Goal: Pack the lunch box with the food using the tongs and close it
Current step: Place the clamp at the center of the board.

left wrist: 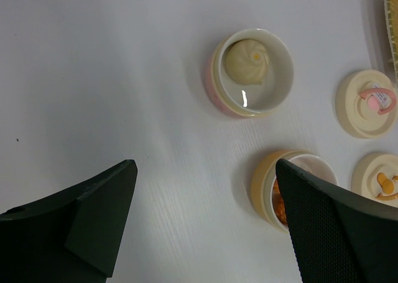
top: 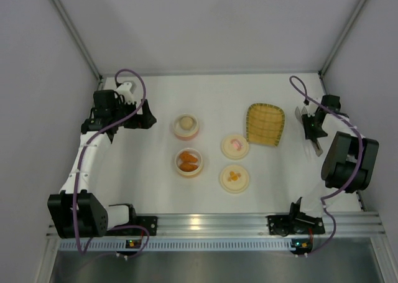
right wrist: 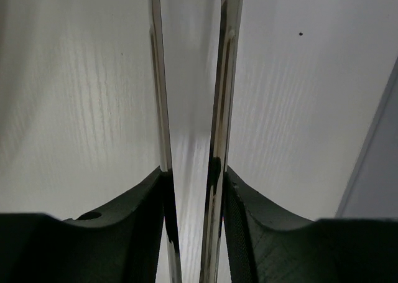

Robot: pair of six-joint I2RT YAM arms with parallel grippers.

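1. The tongs [right wrist: 222,96] are two slim, shiny grey metal arms. They run side by side with a narrow gap between them and mirror the pale table [right wrist: 74,78].
2. They sit between the fingers of the right gripper [right wrist: 194,174]. Each dark finger is at the outer face of one arm, and the gripper is opening to release the tongs. The arms reach out well ahead of the fingertips, and I cannot tell whether their far ends touch the table.
3. Nearest on that gripper's left, in the top view, a woven yellow tray [top: 265,124] with a green edge lies flat.
4. Further left lie two cream lids, apart from each other, one with a pink mark [top: 234,146] and one with orange marks [top: 234,177].
5. Beyond them, a pink bowl [top: 186,134] holds the cream ball [top: 186,122], which has a twisted top. A second bowl [top: 188,170] beside it holds the orange chunks [top: 188,160].
6. Farthest from the tongs, the left gripper [left wrist: 204,171] hovers above the table with its fingers spread wide and holds nothing. Both bowls lie ahead of its fingertips, and one finger partly hides the orange one.
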